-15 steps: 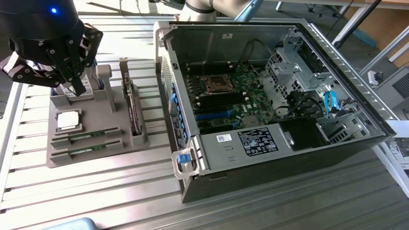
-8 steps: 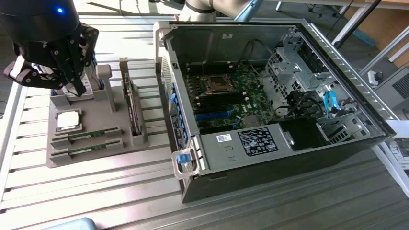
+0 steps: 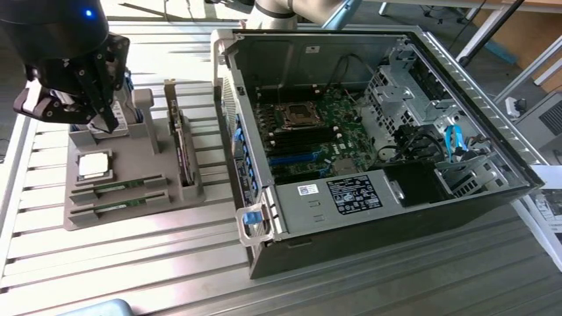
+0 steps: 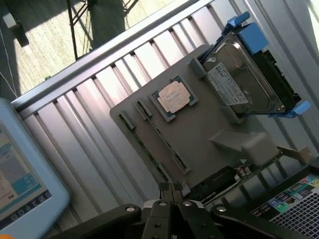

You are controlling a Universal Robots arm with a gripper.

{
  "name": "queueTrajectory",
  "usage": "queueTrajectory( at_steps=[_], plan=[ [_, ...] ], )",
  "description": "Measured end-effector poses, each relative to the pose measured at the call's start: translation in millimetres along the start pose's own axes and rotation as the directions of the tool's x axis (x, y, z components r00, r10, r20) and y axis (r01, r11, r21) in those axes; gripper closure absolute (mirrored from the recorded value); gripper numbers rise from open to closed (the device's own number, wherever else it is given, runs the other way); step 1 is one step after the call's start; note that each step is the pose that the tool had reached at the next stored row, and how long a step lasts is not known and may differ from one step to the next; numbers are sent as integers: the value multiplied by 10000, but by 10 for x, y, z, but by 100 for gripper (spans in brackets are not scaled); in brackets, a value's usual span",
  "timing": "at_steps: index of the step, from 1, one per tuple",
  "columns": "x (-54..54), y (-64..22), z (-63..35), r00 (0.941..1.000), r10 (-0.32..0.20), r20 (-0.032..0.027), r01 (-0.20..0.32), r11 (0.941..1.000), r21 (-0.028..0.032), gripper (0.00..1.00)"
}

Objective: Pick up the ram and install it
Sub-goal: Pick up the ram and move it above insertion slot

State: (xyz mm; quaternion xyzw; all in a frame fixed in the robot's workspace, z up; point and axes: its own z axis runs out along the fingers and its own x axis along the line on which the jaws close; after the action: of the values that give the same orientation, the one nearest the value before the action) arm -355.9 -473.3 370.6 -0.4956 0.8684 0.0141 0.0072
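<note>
Your black two-fingered gripper point(image 3: 105, 122), jaws pressed together on nothing above the grey plastic tray point(image 3: 141, 168), could jab rather than grasp the tray's thin green ram stick point(image 3: 118, 187).

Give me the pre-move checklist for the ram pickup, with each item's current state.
1. Gripper empty: ok, nothing between its fingertips.
2. Gripper open for a grasp: not ok, it is shut.
3. Ram in place: ok, the ram and the second stick lie in their slots on the gray tray.
4. Gripper over the ram: not ok, it hangs above the tray's hard drive end.
5. Computer case open: ok, the motherboard is exposed.
6. Memory slot latches on the motherboard open: cannot tell.
</note>
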Motion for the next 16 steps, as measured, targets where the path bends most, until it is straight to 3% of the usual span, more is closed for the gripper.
queueTrajectory(
  at_steps=[4,9,13,16],
  plan=[
    [0,0,4,9973,-730,-12,730,9973,-20,90],
    [0,0,8,9865,-1639,-24,1639,9865,-45,90],
    [0,0,12,9718,-2359,-32,2358,9718,-67,90],
    [0,0,16,9538,-3004,-40,3003,9538,-88,90]
  ],
)
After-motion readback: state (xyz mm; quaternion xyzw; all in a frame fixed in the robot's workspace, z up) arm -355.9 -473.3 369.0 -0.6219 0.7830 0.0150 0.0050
